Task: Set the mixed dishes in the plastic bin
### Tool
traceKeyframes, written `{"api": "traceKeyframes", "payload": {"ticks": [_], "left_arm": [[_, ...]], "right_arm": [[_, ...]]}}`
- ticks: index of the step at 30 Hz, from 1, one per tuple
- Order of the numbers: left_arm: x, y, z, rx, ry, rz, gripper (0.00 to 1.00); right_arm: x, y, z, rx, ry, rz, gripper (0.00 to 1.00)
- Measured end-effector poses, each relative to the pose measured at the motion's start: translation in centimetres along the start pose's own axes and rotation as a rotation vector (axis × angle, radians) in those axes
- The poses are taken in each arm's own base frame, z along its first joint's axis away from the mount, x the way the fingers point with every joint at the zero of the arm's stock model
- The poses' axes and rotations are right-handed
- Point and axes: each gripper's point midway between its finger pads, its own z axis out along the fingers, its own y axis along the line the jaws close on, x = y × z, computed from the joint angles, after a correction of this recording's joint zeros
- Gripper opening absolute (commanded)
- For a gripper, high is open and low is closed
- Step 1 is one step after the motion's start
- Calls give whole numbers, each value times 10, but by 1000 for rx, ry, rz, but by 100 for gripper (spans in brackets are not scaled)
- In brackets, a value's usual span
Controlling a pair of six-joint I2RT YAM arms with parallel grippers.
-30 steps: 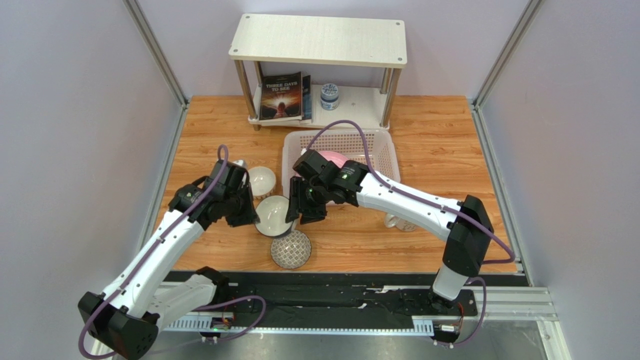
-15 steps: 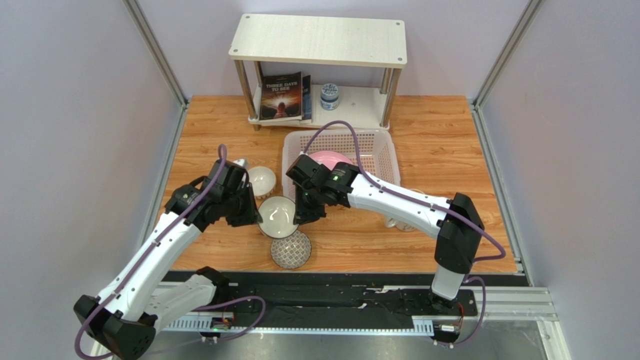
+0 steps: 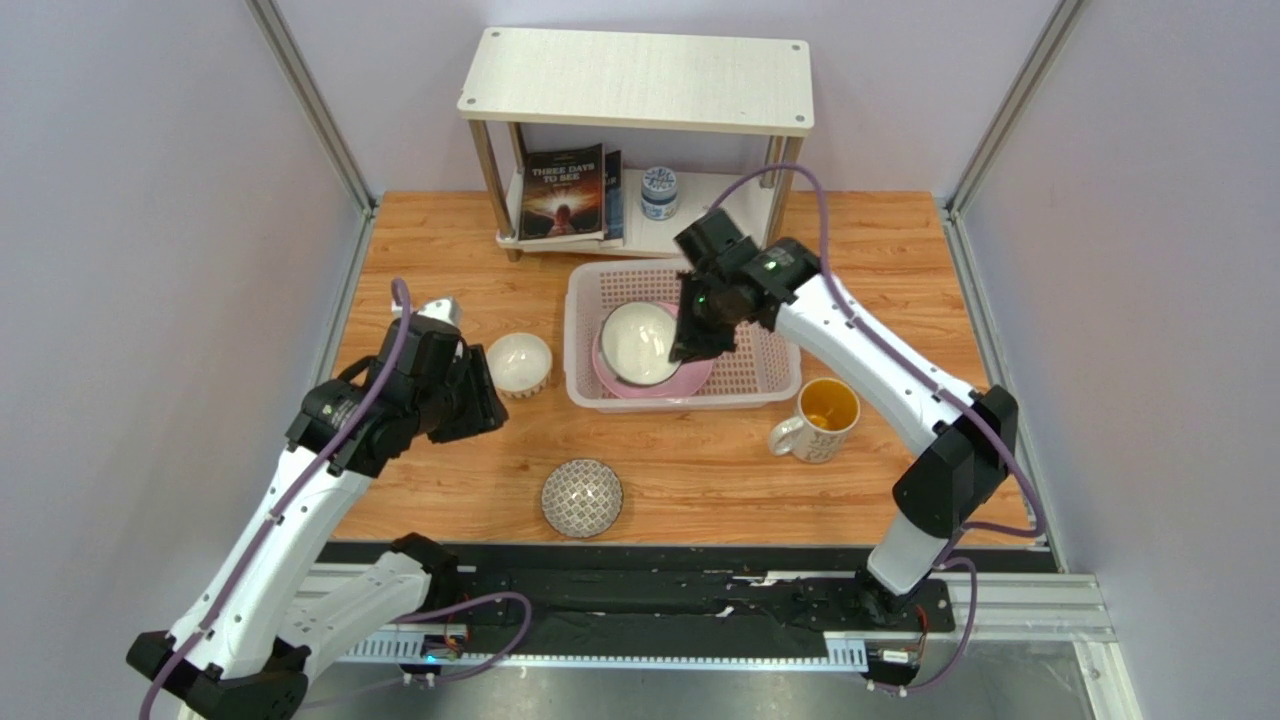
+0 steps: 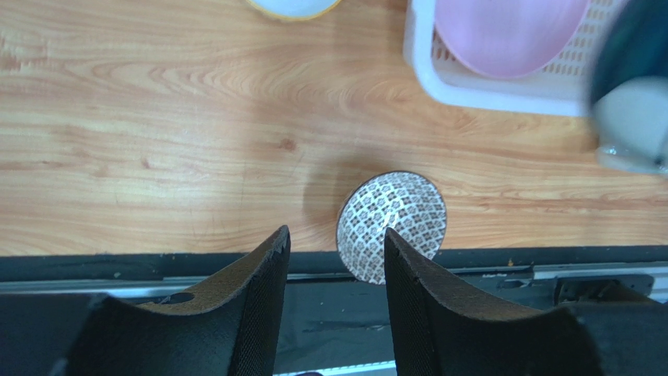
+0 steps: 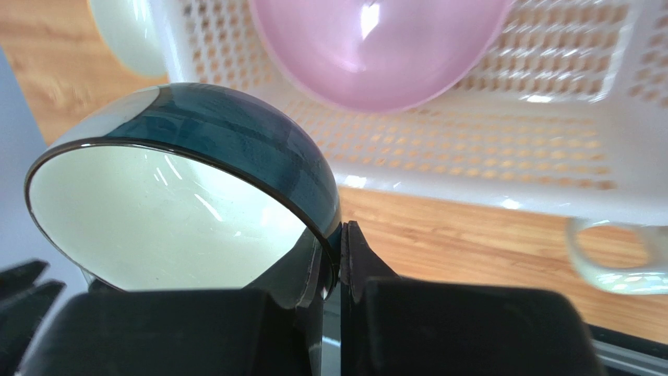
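Left gripper [image 4: 335,233] has let go of the larger bowl [image 3: 639,341] and risen a little, its fingers now apart and empty. The small white bowl [image 3: 520,362] and the patterned bowl [image 3: 582,497] sit unmoved on the table [image 3: 436,255]. Right gripper [image 5: 339,235], clamped on the larger bowl's rim, has carried it from the left gripper to over the pink plate [image 5: 376,47] in the bin [image 3: 759,360]. The mug [image 3: 816,419] stands just right of the bin.

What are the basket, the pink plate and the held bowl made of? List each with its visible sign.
Basket: apparently plastic, pale, slightly shiny; moulded lattice of holes.
Plate: glazed ceramic or hard plastic, unclear which; smooth pink with sharp highlights.
Bowl: likely glazed ceramic; glossy dark outside, white inside, clear reflections.
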Motion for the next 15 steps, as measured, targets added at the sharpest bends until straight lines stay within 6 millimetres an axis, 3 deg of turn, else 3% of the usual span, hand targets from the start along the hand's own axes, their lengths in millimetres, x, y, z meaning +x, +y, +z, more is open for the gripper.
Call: {"api": "traceKeyframes", "payload": {"ticks": [5, 8, 11, 15], "left_arm": [[11, 7, 4, -14, 21, -7, 52], [12, 6, 5, -13, 23, -12, 52], [14, 8, 6, -17, 31, -14, 52], [18, 10, 8, -20, 37, -13, 52]], "right_arm": [[-45, -35, -12, 42, -63, 62, 0], [-60, -34, -8, 42, -68, 53, 0], [-65, -29, 11, 40, -38, 42, 0], [-54, -37, 58, 82, 68, 54, 0]]}}
